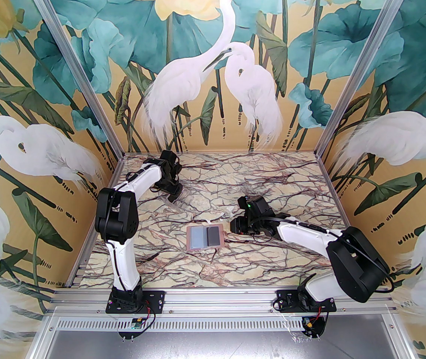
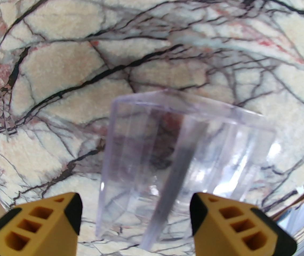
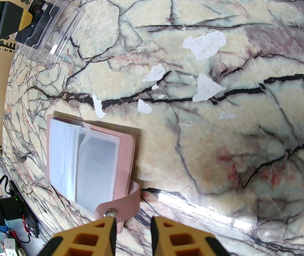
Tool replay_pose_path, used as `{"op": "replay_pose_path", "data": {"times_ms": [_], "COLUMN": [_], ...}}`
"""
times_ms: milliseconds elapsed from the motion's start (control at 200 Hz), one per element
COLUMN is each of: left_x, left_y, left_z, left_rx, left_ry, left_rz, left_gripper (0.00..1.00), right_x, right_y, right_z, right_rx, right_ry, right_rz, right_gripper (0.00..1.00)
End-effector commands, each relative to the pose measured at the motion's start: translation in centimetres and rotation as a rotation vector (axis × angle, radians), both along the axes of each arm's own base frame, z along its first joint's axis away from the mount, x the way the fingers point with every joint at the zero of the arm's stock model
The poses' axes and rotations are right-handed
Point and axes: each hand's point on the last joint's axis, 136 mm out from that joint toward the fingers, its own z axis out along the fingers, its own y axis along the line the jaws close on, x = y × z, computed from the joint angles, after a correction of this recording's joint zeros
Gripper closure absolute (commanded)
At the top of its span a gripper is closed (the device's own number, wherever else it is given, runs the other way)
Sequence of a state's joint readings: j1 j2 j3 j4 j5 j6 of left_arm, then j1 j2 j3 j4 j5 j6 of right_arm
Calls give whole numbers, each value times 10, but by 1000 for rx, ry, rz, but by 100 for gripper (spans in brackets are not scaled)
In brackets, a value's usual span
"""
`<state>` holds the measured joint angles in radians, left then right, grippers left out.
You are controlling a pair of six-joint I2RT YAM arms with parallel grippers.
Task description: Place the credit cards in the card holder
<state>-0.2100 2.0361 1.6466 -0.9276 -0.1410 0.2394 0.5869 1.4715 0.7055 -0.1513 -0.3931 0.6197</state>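
Top external: card holder (image 1: pixel 205 238) lies open and flat on the table (image 1: pixel 272 185), roughly centre, between the two arms. Its right half reads darker than the left from up here; can't tell if that's a card in a sleeve. Right gripper (image 1: pixel 236 226) sits low, just beside the holder's right edge. Left gripper (image 1: pixel 173 194) is well apart from both, low over the far-left part of the table.

Left wrist: fingers spread wide with a clear box (image 2: pixel 146 132) between them. There's a visible gap between the view-left finger and the box wall; contact on the other side, can't tell. One black card (image 2: pixel 172 175) stands edge-on inside the box, tilted.

Right wrist: fingers nearly together with a narrow gap, marble showing through it, nothing clamped. The holder's snap tab (image 3: pixel 120 204) curls up, its end lying against the view-left finger. Sleeves (image 3: pixel 96 164) show pale grey-white from this angle. The far corner of this view has the clear box with the black card inside, gold lettering on it, and a yellow finger of the left gripper at the box's end. White patches (image 3: pixel 205 44) mark the table beyond the holder.
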Motion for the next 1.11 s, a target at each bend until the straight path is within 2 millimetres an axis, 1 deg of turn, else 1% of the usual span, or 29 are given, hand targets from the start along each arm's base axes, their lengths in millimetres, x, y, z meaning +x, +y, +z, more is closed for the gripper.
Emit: {"op": "replay_pose_path", "data": {"times_ms": [0,85,260,405,595,825,1040,1100], "left_x": [3,4,7,10,12,13,11,10], "left_y": [5,4,3,10,12,12,14,14], "left_z": [-4,-5,-2,4,15,26,29,29], "left_rx": [46,45,45,73,82,80,85,85], "left_ry": [-2,-2,-15,-36,-62,-77,-76,-73], "left_rz": [8,10,17,39,46,56,59,57], "left_gripper": [28,28,29,29,30,34,40,41], "right_x": [0,-1,-1,0,0,0,-1,0], "right_y": [2,2,3,3,4,5,5,5], "right_z": [-4,-6,-7,-8,-9,-9,-10,-10], "right_rx": [11,10,9,9,9,9,9,10], "right_ry": [12,20,25,28,33,36,38,38], "right_rz": [7,11,12,13,15,16,17,18], "right_gripper": [69,69,69,69,69,69,69,69]}}
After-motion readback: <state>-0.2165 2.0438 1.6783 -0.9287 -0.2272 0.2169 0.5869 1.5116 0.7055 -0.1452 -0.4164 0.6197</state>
